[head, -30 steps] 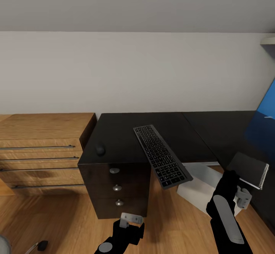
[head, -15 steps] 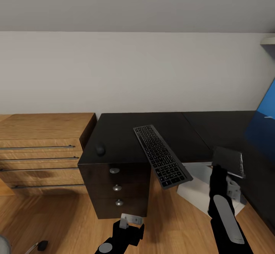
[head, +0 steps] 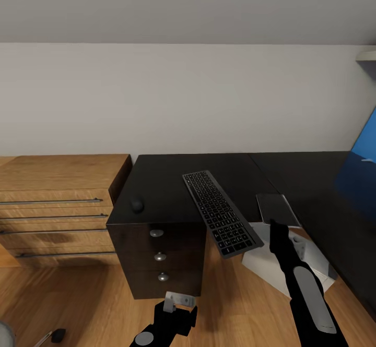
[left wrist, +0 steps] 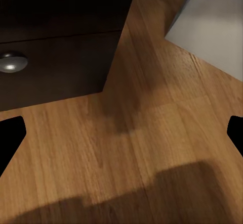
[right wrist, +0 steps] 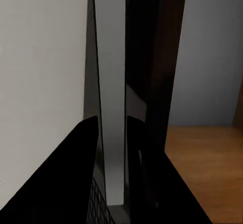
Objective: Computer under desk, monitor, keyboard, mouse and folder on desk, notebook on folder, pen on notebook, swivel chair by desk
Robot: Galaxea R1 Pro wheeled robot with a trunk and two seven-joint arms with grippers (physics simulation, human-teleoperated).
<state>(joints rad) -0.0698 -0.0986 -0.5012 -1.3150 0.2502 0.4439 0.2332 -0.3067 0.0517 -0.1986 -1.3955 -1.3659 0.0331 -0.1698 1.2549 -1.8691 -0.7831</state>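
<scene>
The black desk carries the black keyboard, lying askew with its near end hanging past the front edge. The small dark mouse sits near the desk's left front corner. My right gripper is shut on the thin dark notebook, held tilted at the desk's inner corner, just right of the keyboard. In the right wrist view the notebook shows edge-on between the fingers. The light grey computer stands on the floor under the desk. My left gripper hangs open over the wooden floor, holding nothing.
A light wooden drawer unit stands left of the desk. The desk's dark drawer block has three round knobs. A blue surface shows at the right edge. A chrome chair leg and wheel sit at the bottom left.
My right arm has swung left with the notebook, from over the desk's right wing to the inner corner beside the keyboard. The left arm, keyboard and mouse have stayed put.
</scene>
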